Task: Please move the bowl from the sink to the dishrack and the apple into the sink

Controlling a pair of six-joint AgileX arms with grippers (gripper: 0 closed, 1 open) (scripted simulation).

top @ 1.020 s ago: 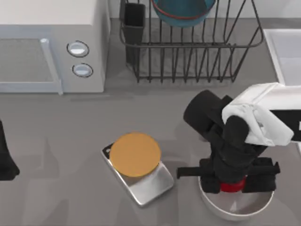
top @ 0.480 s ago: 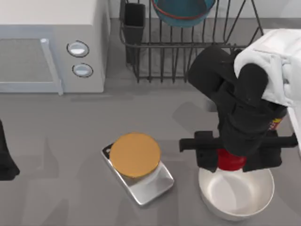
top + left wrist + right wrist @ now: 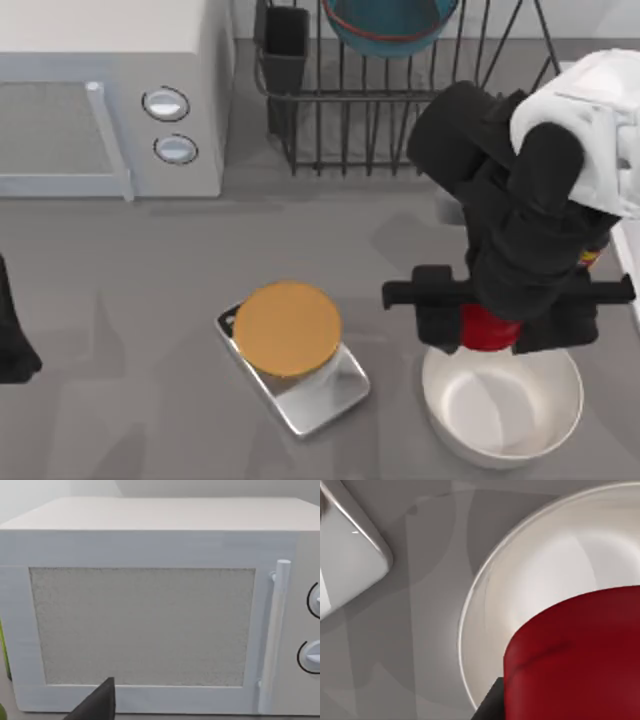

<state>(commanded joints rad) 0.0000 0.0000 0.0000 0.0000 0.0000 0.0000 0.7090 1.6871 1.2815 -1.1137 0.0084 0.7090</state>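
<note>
Gripping the apple (image 3: 487, 328) across its sides, the right gripper (image 3: 488, 332) has its 2 fingers closed on the fruit and holds it above the far rim of the white bowl (image 3: 502, 405), clear of the bowl's floor. The glossy, hard, light apple looks slippery, so a firm hold across its widest part seems wise. The bowl (image 3: 390, 25) sits on the table; the sink (image 3: 600, 100) lies at the table's right edge. The left arm is parked at the left edge.

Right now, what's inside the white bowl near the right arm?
The white bowl looks empty where visible. The apple hangs above its far rim, held in the right end effector, which covers that edge.
</note>
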